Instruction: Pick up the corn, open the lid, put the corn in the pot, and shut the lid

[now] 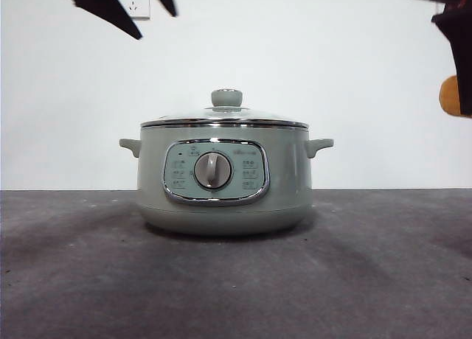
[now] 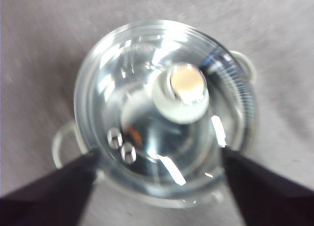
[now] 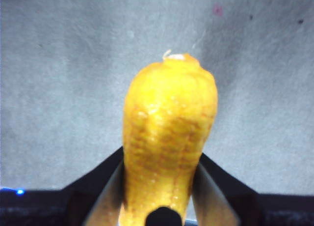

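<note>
- Centre of dark grey, matte, faintly speckled desk (image 1: 74, 280): large round pale sage-green electric pot (image 1: 223, 184), smooth glossy wall, two small stub handles at the sides.
- Chrome-framed control panel (image 1: 215, 172) on the near wall, round grey dial (image 1: 213, 170) in the middle.
- Seated on the pot: round clear glass dome lid (image 1: 225, 118) with shiny steel rim and pale sage-green knob (image 1: 226, 98) upright on top. Closed; way into the pot blocked by it.
- Behind: plain white wall (image 1: 332, 59), white socket plate (image 1: 136, 1) at top edge.
- Left tool (image 2: 157, 159) well above the lid, looking down at a slant through the glass; two black jaws spread wide, on either side of the lid's outline, gripping nothing. Picture blurred; reflections on the glass, two small round metal studs (image 2: 121, 145) visible.
- Right tool (image 3: 159, 184) high at the front view's right edge, off to the pot's side and well apart from it; jaws closed onto small stubby yellow-orange corn (image 3: 169, 137).
- Corn: ridged, lumpy, waxy surface, tapered oval. Long axis running out from between the jaws, rounded tip with pale nub pointing away from the tool. Held clear of the desk.
</note>
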